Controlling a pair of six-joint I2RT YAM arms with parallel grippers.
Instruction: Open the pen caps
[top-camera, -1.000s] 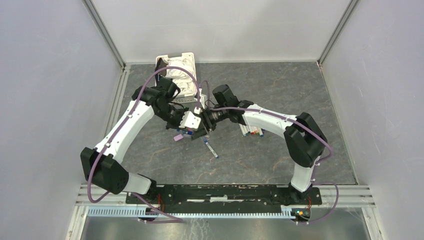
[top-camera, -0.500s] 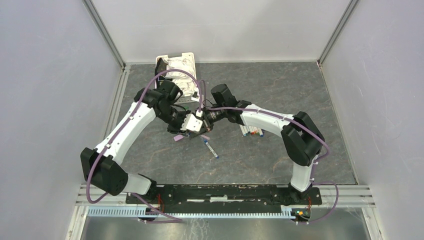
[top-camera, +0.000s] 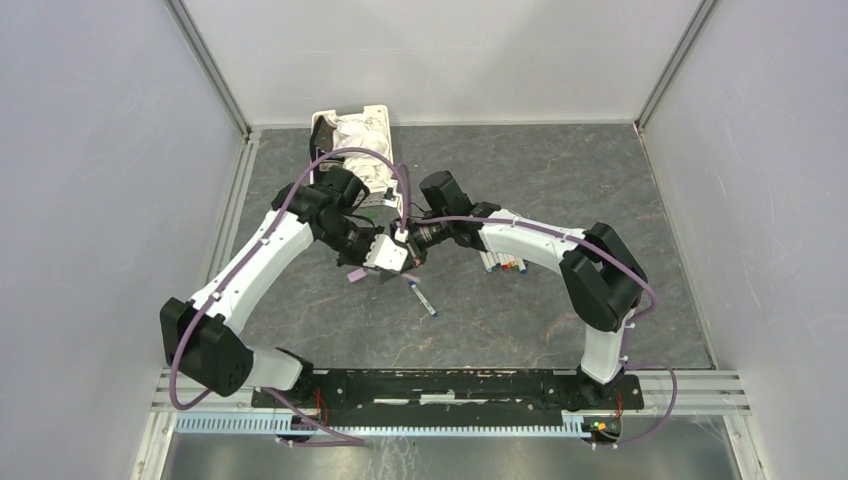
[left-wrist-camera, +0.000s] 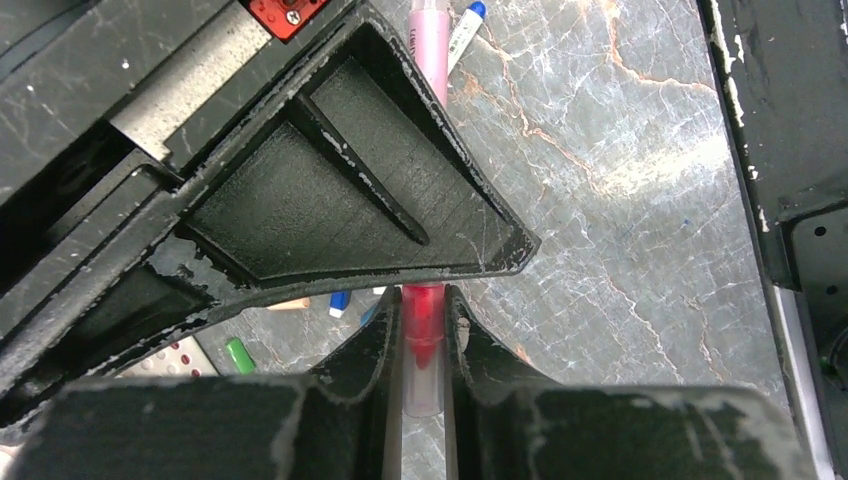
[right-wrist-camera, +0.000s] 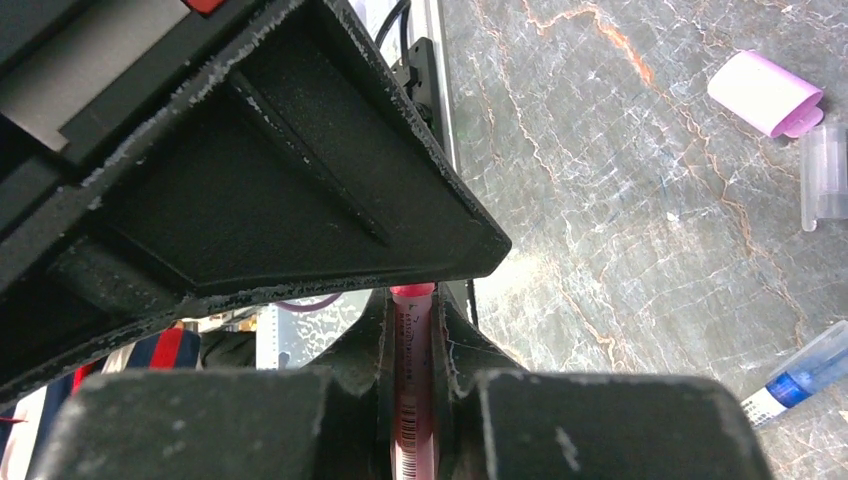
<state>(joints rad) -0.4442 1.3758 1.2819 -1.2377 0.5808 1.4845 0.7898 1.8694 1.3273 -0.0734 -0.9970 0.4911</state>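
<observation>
My two grippers meet above the middle of the table, left gripper (top-camera: 385, 256) and right gripper (top-camera: 412, 244) tip to tip. In the left wrist view my left gripper (left-wrist-camera: 424, 300) is shut on a pen cap (left-wrist-camera: 424, 345), clear with red showing inside. The pen's pink barrel (left-wrist-camera: 430, 50) runs on behind the other gripper's finger. In the right wrist view my right gripper (right-wrist-camera: 412, 300) is shut on that pink barrel (right-wrist-camera: 413, 400), which carries a barcode. Loose caps lie on the table: green (left-wrist-camera: 238, 355), blue (left-wrist-camera: 340, 303), purple (right-wrist-camera: 765, 92) and clear (right-wrist-camera: 822, 175).
A blue-tipped pen (top-camera: 421, 298) lies just in front of the grippers. A small row of pens (top-camera: 503, 264) lies under the right forearm. The white slotted basket (top-camera: 377, 118) with white cloth stands at the back left. A purple cap (top-camera: 355, 275) lies below the left gripper.
Both grippers have hardly moved. The pen lying on the table has not moved.
</observation>
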